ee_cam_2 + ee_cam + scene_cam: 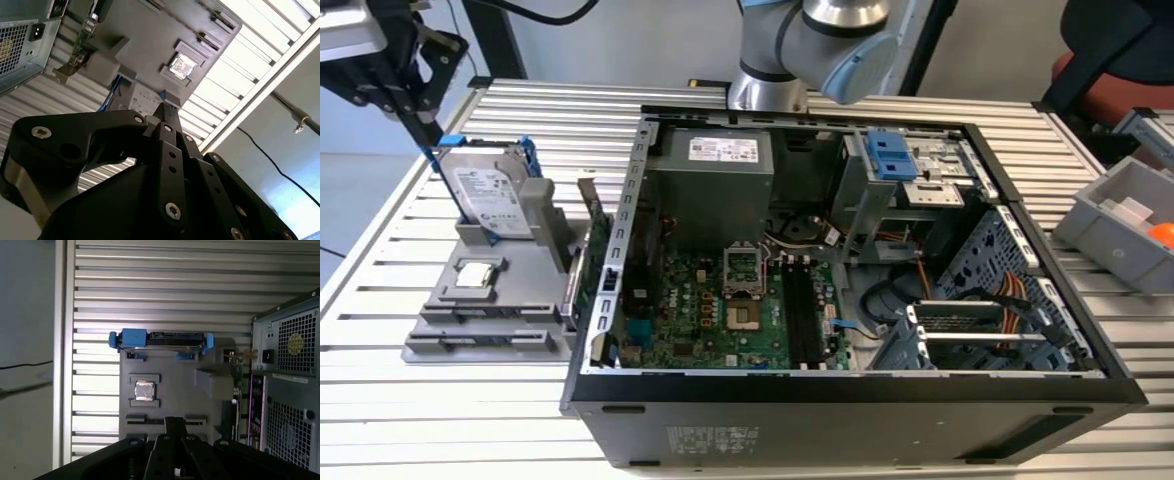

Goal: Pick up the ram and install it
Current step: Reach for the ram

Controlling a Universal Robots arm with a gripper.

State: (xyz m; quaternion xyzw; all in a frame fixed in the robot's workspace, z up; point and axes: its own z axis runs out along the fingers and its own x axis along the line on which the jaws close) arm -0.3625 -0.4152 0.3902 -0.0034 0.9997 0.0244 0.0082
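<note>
Tool (427, 141): black, two-fingered, held high to the exterior view's left of the computer case (854, 410), over the middle of the grey holder. Its fingertips (169, 114) are pressed together in both wrist views and nothing is gripped between them.

Counter (360, 300): slatted metal, carrying the case and everything listed here.

Grey holder (420, 350): flat on the counter, just left of the case.

Hard drive (491, 195): upright in blue brackets at the holder's far end, left of the case's rear corner.

Processor chip (478, 275): small, square and silver, lying flat in a recess at mid-holder, left of the case.

Ram (494, 341): apparently the thin dark strip lying edge-up in a long slot at the holder's near end, left of the case and well apart from the tool. Board colour and chips cannot be made out.

Green card (594, 265): standing on edge, close beside the case's left wall.

Motherboard (707, 320): on the floor of the open case.

Memory slots (801, 310): long and black, inside the case near its middle.

Grey bin (1121, 225): right of the case, with an orange item inside.
</note>
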